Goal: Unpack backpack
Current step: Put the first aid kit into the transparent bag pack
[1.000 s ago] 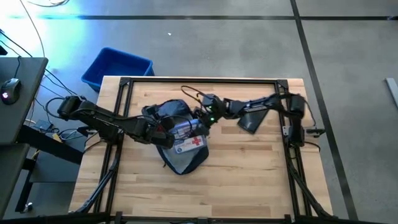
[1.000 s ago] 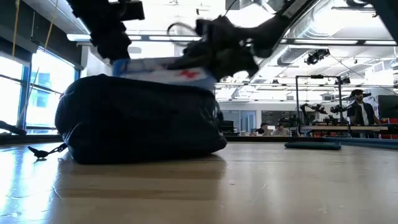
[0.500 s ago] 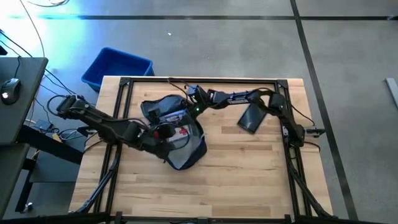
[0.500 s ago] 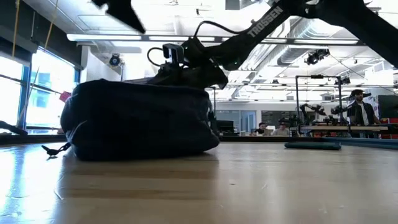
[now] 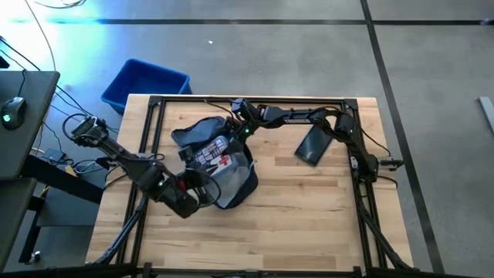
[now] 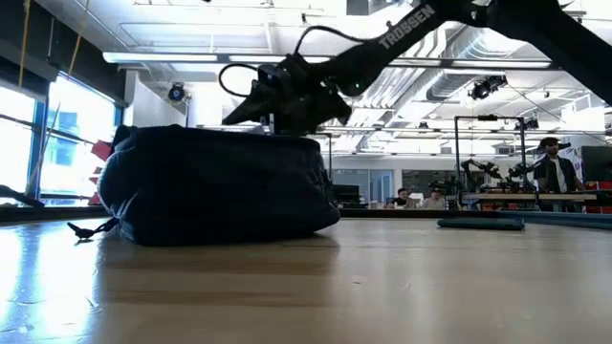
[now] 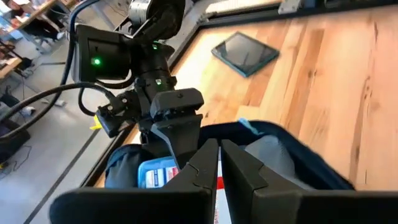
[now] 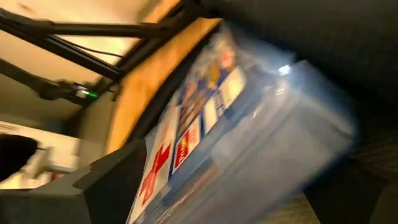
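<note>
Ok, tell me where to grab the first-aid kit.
Grip the first-aid kit across its narrow sides, coming from above through the backpack opening: it lies flat inside, label up, the top and one side exposed. The right claw, open, is nearest.

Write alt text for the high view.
A navy backpack lies open on a wooden table, a first-aid kit showing inside. The right gripper is at its far edge, the left gripper at its near side; a dark tablet lies apart.
</note>
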Robot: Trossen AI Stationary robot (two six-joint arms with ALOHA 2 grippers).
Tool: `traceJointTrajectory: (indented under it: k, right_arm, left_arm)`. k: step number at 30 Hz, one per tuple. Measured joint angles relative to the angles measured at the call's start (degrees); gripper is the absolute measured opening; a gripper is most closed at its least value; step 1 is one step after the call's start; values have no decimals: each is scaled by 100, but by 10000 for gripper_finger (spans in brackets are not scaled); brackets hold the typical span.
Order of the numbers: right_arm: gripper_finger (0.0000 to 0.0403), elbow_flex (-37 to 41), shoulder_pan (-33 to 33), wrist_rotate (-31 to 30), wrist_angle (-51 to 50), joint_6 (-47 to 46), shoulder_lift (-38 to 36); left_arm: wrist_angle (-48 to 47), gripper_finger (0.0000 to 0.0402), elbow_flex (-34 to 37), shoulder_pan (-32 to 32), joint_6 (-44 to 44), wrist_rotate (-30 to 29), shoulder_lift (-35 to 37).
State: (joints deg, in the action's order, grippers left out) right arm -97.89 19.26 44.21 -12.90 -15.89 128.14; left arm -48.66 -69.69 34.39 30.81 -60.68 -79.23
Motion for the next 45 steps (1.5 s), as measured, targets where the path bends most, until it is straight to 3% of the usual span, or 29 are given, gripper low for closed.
traceJointTrajectory:
  k: [3, 7, 9, 11, 15, 17, 21, 24, 30, 35, 41, 45]
  right_arm:
    - [371, -210, -18, -626, -653, 579, -235]
    - [362, -437, -144, -1918, -1753, 1660, -703]
    - [356, -407, -240, -2116, -2115, 2141, -907]
    - [349, -262, -363, -1836, -2286, 2693, -1115]
    - [334, 150, -772, -494, -2231, 3439, -1397]
    - [326, 362, -1122, -691, -2061, 3440, -1359]
    - [311, 638, -1844, -2218, -1109, 3423, -1076]
    - [298, 644, -2121, -2434, -604, 3391, -888]
    - [272, 615, -1978, -2896, -484, 2988, -721]
    - [263, 612, -1811, -2797, -461, 2900, -586]
    - [263, 606, -1802, -4458, 408, 2597, -341]
    - [263, 608, -1778, -4999, 948, 2222, -316]
  left_arm:
    - [-74, 0, 2, 156, 278, -292, -63]
    - [-293, 0, 2, 210, 515, -447, -160]
    - [-436, 0, 8, 210, 621, -431, -182]
    - [-521, 0, 9, 210, 741, -434, -183]
    - [-730, 0, 9, 254, 916, -599, -162]
    - [-851, 0, 9, 255, 965, -766, -150]
    - [-907, 0, 9, 211, 961, -800, -152]
    - [-927, 0, 9, 145, 963, -772, -152]
    - [-913, 0, 9, 125, 968, -750, -152]
    - [-909, 0, 9, 125, 1063, -743, -152]
    - [-896, 0, 9, 125, 1077, -739, -152]
    - [-891, 0, 9, 125, 1104, -730, -152]
